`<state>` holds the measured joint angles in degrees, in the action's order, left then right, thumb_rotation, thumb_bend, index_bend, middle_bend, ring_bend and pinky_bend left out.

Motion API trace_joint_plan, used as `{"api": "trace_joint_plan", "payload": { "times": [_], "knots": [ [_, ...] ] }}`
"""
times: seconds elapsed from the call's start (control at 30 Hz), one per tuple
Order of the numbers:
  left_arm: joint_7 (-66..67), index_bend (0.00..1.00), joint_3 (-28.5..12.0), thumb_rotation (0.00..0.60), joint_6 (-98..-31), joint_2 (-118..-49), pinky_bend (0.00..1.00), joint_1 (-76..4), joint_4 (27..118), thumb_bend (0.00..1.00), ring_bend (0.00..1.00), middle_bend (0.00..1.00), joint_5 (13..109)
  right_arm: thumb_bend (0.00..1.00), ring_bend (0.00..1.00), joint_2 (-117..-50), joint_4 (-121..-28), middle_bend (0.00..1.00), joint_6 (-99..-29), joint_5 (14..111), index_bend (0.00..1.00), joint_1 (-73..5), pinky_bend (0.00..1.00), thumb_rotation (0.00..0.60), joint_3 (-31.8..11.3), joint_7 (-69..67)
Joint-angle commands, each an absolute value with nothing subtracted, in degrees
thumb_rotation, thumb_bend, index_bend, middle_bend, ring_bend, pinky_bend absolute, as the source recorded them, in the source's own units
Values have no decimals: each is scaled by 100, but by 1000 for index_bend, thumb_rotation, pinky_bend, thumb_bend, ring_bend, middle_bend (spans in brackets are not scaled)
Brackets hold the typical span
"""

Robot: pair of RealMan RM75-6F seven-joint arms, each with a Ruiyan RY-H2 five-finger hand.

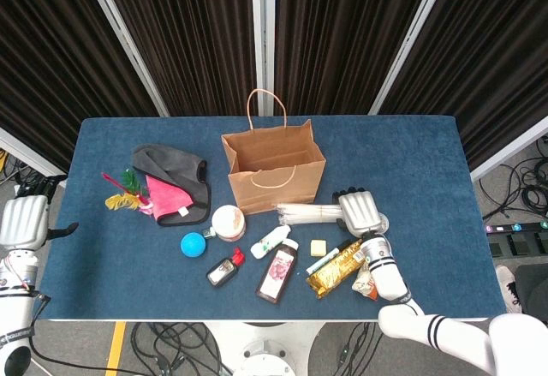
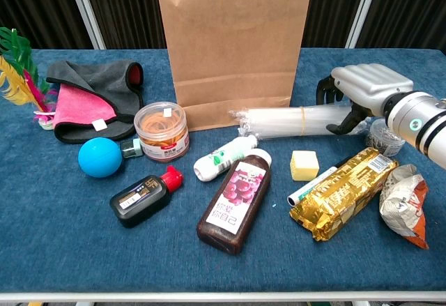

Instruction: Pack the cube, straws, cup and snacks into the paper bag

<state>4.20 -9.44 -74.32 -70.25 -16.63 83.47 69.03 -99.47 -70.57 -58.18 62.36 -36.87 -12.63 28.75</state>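
Your right hand (image 2: pixel 362 93) is curled over the near end of the straws (image 2: pixel 293 121), a clear bundle banded together and lying flat on the blue table (image 1: pixel 428 162), just in front of the bag (image 2: pixel 233 41). The fingers (image 2: pixel 327 90) hook down around the bundle's right end and the thumb sits below it, so you appear to have hold of the straws, though they have not left the table. This looks like the straw step, with the lift not yet made.

The paper bag stands upright and open at the table's middle, directly behind the straws. The yellow cube (image 2: pixel 304 164) lies just in front of the bundle. The gold snack (image 2: pixel 345 193) and a second snack (image 2: pixel 403 205) lie near the front right. A clear cup (image 2: pixel 382 137) seems to sit under your wrist, mostly hidden.

Next, raise the bundle level, carry it above the bag's rim, tip one end down and let it slide in without pushing the bag over.

Your left hand (image 1: pixel 23 220) hangs beyond the table's left edge, holding nothing; it is mostly open.
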Motion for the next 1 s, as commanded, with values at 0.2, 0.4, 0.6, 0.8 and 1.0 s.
{"api": "trace_joint_plan", "payload": {
  "times": [0.2, 0.4, 0.6, 0.8, 1.0],
  "knots": [
    [441, 258, -980, 600, -7404, -6979, 351, -1668, 8498, 44, 310, 330, 6903, 240, 363, -9205, -7905, 492, -6309, 6660, 645, -3440, 436, 600, -1239, 2548],
    [556, 258, -981, 600, -7391, -6980, 351, -1693, 8628, 44, 310, 330, 6923, 249, 373, -8443, -8884, 501, -6661, 6988, 654, -3187, 447, 600, -1216, 2277],
    [727, 259, -997, 600, -7438, -6973, 351, -1711, 8805, 44, 310, 330, 6938, 254, 374, -7486, -10223, 503, -6963, 7393, 656, -2950, 450, 600, -1256, 1950],
    [855, 259, -1002, 600, -7457, -6947, 351, -1716, 8964, 44, 311, 330, 6921, 254, 374, -6607, -11397, 503, -7244, 7860, 656, -2792, 451, 600, -1399, 1671],
    [828, 259, -1031, 600, -7445, -6938, 350, -1733, 8982, 44, 310, 330, 6917, 255, 386, -6330, -11597, 511, -7591, 8062, 661, -2986, 462, 600, -1935, 2017]
  ]
}}
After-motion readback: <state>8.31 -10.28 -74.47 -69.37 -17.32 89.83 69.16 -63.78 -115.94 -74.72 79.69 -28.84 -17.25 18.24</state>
